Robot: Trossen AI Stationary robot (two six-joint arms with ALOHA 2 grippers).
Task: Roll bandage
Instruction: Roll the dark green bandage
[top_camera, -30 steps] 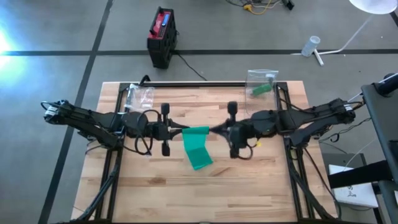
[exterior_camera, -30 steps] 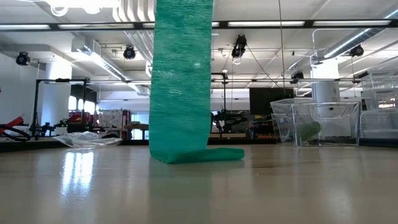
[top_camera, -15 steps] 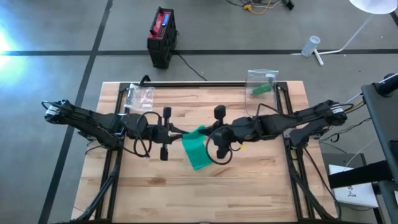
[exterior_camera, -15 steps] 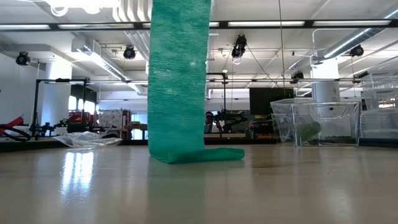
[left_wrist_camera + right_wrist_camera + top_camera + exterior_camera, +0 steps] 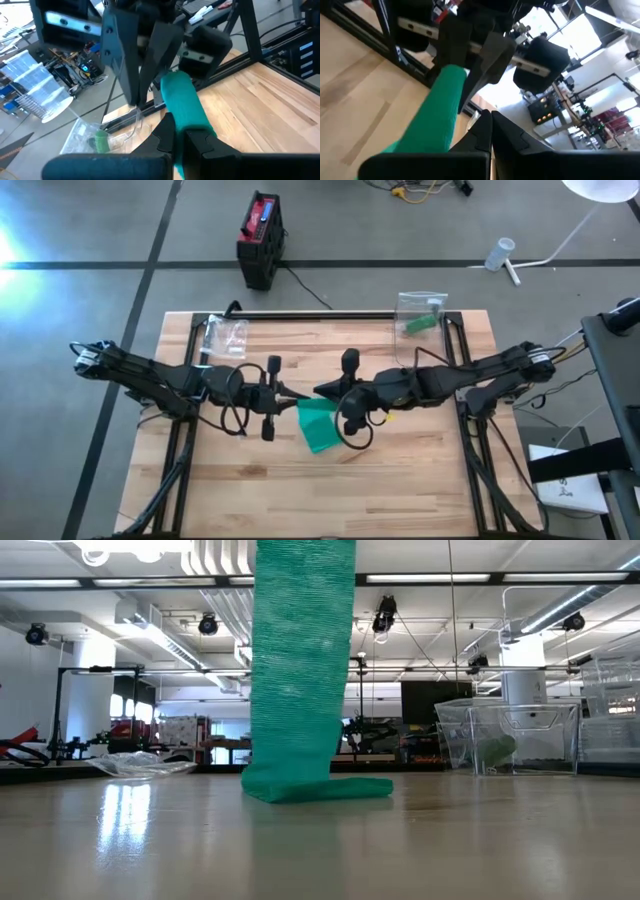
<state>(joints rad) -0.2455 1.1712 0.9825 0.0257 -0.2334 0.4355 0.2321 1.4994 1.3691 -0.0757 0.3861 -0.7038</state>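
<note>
A green bandage [image 5: 318, 425] hangs as a long strip [image 5: 300, 660] from my left gripper, above the table's middle. Its lower end [image 5: 330, 787] lies folded on the wooden table [image 5: 400, 480]. My left gripper [image 5: 293, 394] comes from the left and my right gripper [image 5: 323, 392] from the right. They stand close together, tip to tip, both shut, but only the left one on the strip's upper end. In the left wrist view the bandage [image 5: 182, 102] runs from my own fingers up beside the other gripper. The right wrist view shows the same bandage [image 5: 440, 112]. My left gripper pinches the bandage's upper end [image 5: 186, 124] between its two fingers, coming level from the table's left. The strip hangs below the fingers with its lower end on the table. My right gripper is shut with nothing between its two fingers, coming level from the table's right. Its fingertips are beside the bandage. The strip hangs down from my left gripper to the table.
A clear plastic bag [image 5: 226, 335] lies at the table's far left. A clear bag with a green roll [image 5: 420, 317] stands at the far right and also shows in the low view [image 5: 500, 745]. A red and black box [image 5: 260, 238] sits on the floor beyond the table.
My right gripper has gone toward the table's left, and my left gripper a little toward the right, so their tips now nearly meet. The bandage has kept its width. The hanging strip has shifted slightly, and its lower end has stayed on the table.
</note>
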